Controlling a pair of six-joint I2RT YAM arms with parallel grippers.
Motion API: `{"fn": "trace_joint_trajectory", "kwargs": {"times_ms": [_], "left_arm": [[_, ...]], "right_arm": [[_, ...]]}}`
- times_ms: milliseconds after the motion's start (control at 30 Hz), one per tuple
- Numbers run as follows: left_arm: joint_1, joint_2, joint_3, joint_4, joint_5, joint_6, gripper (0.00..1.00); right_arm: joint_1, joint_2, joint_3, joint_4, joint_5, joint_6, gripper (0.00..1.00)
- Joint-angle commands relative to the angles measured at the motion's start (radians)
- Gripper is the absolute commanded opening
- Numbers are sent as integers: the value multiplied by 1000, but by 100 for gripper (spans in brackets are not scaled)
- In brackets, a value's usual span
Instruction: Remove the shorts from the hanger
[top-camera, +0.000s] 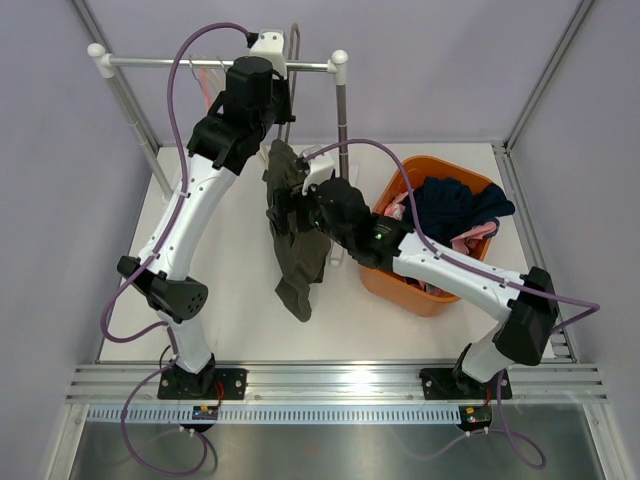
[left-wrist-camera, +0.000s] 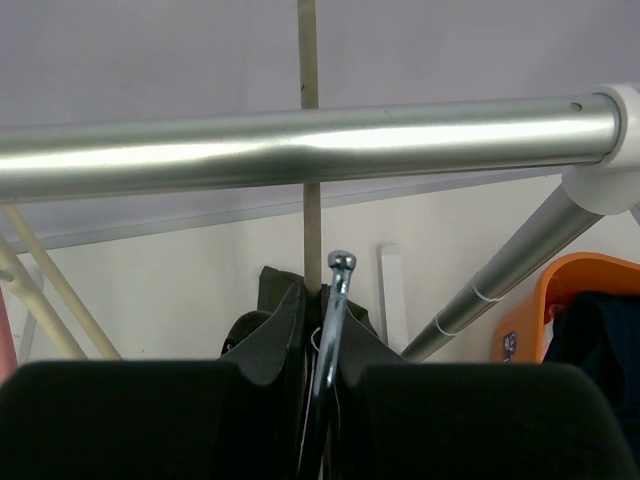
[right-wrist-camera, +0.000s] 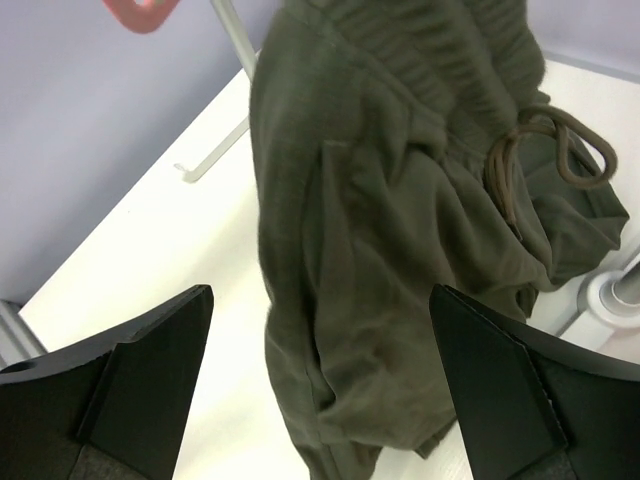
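White tabletop lies smooth beneath a round brushed-metal rail and a rigid orange plastic basket holding crumpled navy shorts and pink shorts. Soft, creased olive shorts hang lengthwise downward, gathered waistband uppermost, directly ahead of the right gripper, whose fingers spread wide, holding nothing. Just below the rail, the left gripper pinches the chrome hanger hook.
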Motion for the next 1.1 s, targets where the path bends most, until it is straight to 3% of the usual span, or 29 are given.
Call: {"fn": "trace_joint_trajectory", "kwargs": {"times_ms": [0,167,267,367,400,500,1067], "left_arm": [[5,-17,61,58,23,15,6],[5,-22,61,55,25,22,6],[5,-24,63,52,25,25,6],[5,-27,61,47,26,29,6],[7,-28,61,46,25,32,6],[13,-30,61,49,25,33,6],[54,-30,66,98,54,-2,7]], "right_arm": [[18,40,74,90,103,-24,99],[23,103,124,70,124,-4,98],[23,122,138,68,155,-7,92],[23,136,150,55,166,-13,62],[24,134,149,53,164,-12,34],[23,116,137,41,158,-9,1],[95,-136,23,-85,112,-26,0]]}}
